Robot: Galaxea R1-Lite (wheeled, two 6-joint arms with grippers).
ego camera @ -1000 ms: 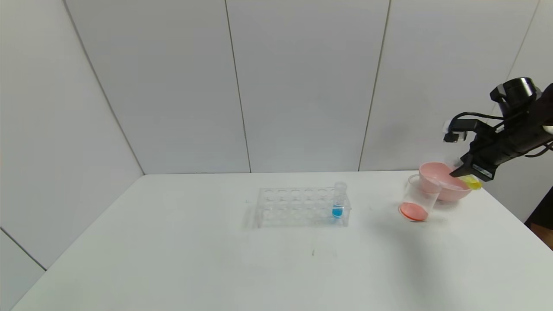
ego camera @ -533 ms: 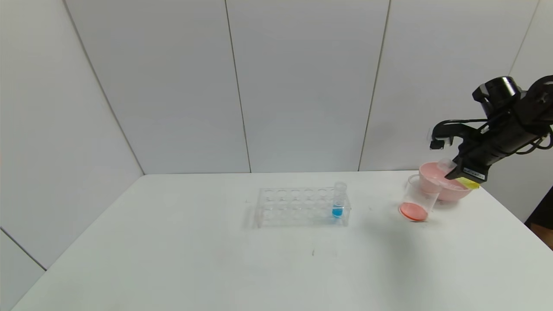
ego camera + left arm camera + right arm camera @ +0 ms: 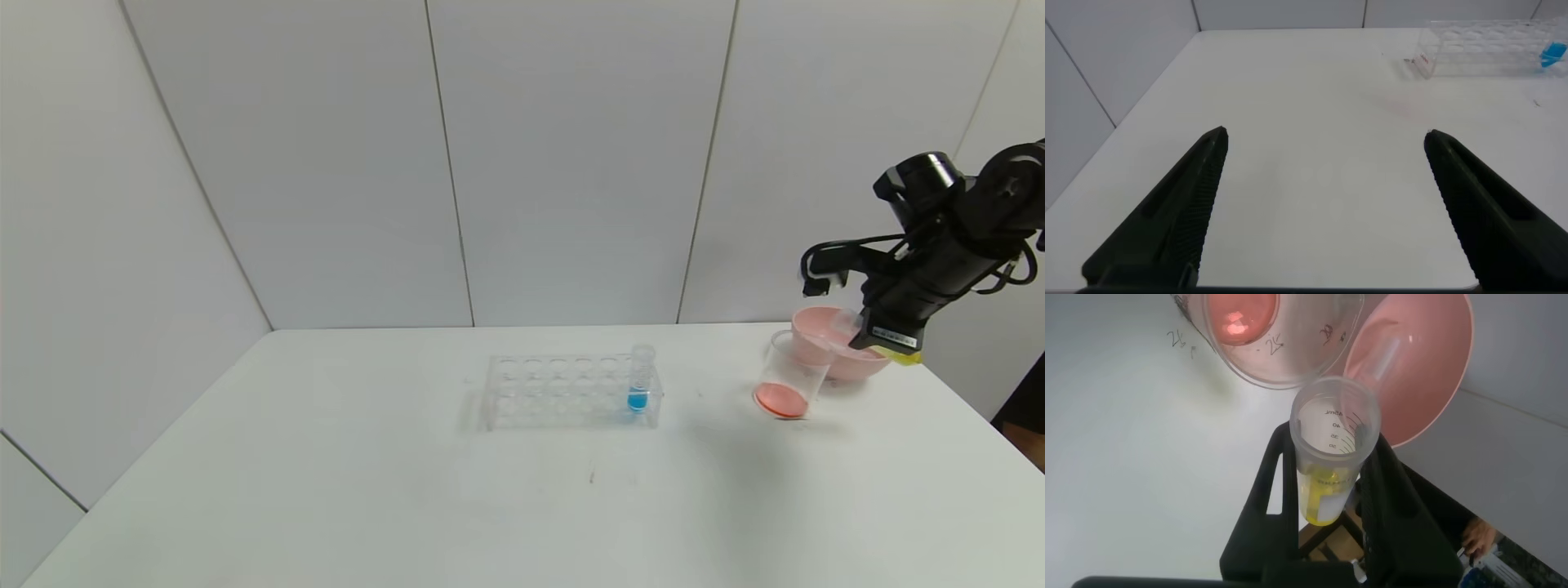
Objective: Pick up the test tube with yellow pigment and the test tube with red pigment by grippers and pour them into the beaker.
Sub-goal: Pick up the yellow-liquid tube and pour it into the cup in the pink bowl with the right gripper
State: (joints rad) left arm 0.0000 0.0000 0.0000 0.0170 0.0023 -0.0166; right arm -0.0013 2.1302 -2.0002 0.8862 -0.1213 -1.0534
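Note:
My right gripper (image 3: 864,331) is shut on the test tube with yellow pigment (image 3: 900,355), held tilted above the pink bowl. Its open mouth points toward the beaker (image 3: 790,377), and the yellow liquid sits at its lower end. In the right wrist view the tube (image 3: 1329,457) is clamped between the black fingers (image 3: 1276,469), just short of the beaker's rim (image 3: 1290,376). Orange-red liquid covers the beaker's bottom. No test tube with red pigment in it is in view. My left gripper (image 3: 1323,163) hangs open over bare table, holding nothing.
The pink bowl (image 3: 849,363) stands right behind the beaker, with a clear tube (image 3: 1384,359) lying in it. A clear rack (image 3: 563,392) in mid-table holds a tube with blue liquid (image 3: 639,384). The table's right edge is near the bowl.
My right gripper has stayed in about the same place with the yellow tube. It has turned so the tube's mouth now shows, pointing at the beaker.

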